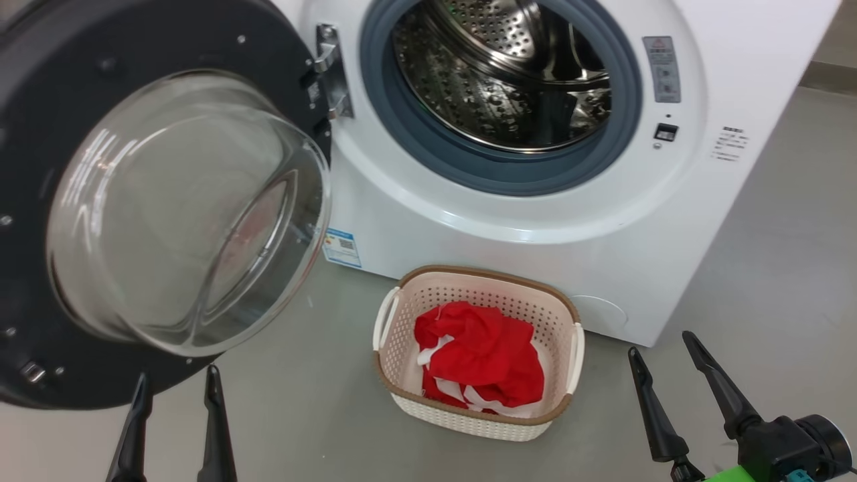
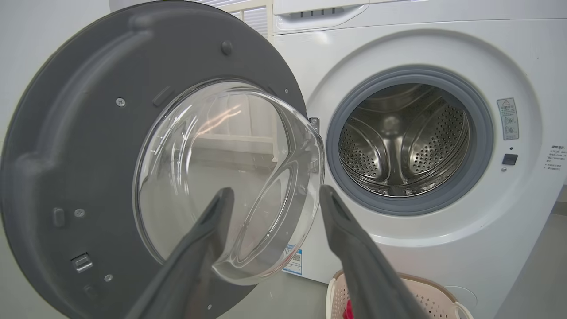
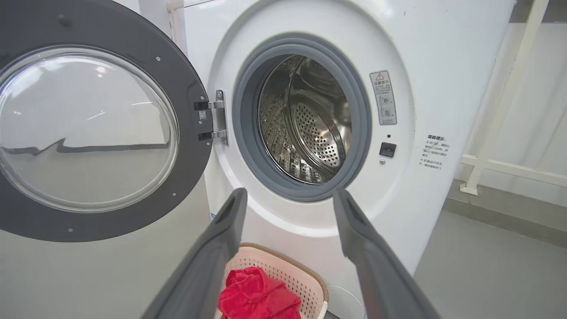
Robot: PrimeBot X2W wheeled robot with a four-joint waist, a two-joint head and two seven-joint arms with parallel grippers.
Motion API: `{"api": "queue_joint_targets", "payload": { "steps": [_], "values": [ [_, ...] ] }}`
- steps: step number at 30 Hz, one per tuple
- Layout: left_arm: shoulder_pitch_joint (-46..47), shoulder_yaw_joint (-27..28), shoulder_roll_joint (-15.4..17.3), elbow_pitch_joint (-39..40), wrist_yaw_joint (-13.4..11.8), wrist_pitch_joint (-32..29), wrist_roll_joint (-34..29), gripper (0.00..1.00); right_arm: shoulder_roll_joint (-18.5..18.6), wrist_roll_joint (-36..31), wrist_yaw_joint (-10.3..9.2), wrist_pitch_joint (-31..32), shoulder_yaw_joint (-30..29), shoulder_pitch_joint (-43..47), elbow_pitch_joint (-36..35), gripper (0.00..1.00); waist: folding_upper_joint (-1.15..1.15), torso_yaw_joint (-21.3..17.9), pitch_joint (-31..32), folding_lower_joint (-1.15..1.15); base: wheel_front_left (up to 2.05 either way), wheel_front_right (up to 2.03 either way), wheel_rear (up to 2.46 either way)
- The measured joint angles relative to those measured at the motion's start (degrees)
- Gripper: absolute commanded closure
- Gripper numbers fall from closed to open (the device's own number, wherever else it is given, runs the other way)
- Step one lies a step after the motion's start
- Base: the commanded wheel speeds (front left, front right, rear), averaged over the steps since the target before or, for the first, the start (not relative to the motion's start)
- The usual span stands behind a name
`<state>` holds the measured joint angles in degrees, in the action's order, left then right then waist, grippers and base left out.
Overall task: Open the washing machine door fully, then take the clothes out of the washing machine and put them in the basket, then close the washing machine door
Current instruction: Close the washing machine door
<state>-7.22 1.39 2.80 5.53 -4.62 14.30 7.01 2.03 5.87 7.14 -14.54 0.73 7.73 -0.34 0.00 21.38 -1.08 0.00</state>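
Head view showed the clothes [image 1: 479, 365] in the basket [image 1: 492, 273], the washing machine [image 1: 509, 221] empty, its door [image 1: 40, 100] wide open. Left gripper [image 1: 177, 373] and right gripper [image 1: 661, 343] hung spread, holding nothing. The closing step was in hand, I judged: push the door shut.

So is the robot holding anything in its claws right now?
No. Both the left gripper and right gripper are open and empty; the clothes lie in the basket.

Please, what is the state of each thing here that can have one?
washing machine door: swung wide open.
drum: empty as far as visible.
basket: upright on the floor, holds the clothes.
clothes: crumpled inside the basket.
left gripper: jaws open, holding nothing.
right gripper: jaws open, holding nothing.
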Motion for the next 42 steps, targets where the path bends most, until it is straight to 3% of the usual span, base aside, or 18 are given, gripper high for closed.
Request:
{"api": "queue_joint_targets", "payload": {
  "steps": [8,9,10,11,21,25,32,42],
  "values": [
    [-0.01,-0.23,0.00,1.12,-0.22,0.00,0.02,0.00,0.00,0.00,0.00,0.00,0.13,-0.01,0.02,0.00,0.00,2.51,-0.03,0.00,0.00,0.00,0.00],
    [-0.01,-0.21,0.00,1.56,-0.22,0.00,0.01,0.26,0.00,0.00,0.00,0.00,0.13,-0.01,0.02,0.00,0.00,2.63,0.01,0.00,0.00,0.00,0.00],
    [-0.01,-0.14,0.00,2.02,-0.22,0.00,0.02,0.81,0.00,0.00,0.00,0.00,0.14,-0.01,0.03,0.00,0.00,2.69,0.08,0.00,0.00,0.00,0.00],
    [0.00,0.01,0.00,2.68,-0.22,0.00,0.02,1.00,0.00,0.00,0.00,0.00,0.15,-0.01,0.03,0.00,0.00,2.73,0.14,0.00,0.00,0.00,0.00],
    [2.13,6.04,0.48,10.18,-0.45,0.29,2.09,1.00,0.00,0.00,0.00,0.32,0.23,0.02,0.25,0.00,0.00,2.41,0.94,0.00,0.00,0.00,0.00],
    [6.38,10.37,0.53,10.11,0.21,0.41,9.32,1.00,0.01,0.00,0.00,0.45,0.21,0.04,0.22,0.00,0.00,2.06,0.99,0.00,0.00,0.00,0.00],
    [15.14,18.60,5.10,7.23,1.20,-2.64,19.26,1.00,0.01,0.00,0.00,1.02,0.09,0.05,-0.09,0.00,0.00,1.47,0.55,0.00,0.00,0.00,0.00],
    [30.40,27.75,10.65,-5.15,1.42,-13.43,37.18,1.00,0.03,0.00,0.00,1.47,-0.01,0.05,-0.37,0.00,0.00,0.95,0.04,0.00,0.00,0.00,0.00]
  ]
}}
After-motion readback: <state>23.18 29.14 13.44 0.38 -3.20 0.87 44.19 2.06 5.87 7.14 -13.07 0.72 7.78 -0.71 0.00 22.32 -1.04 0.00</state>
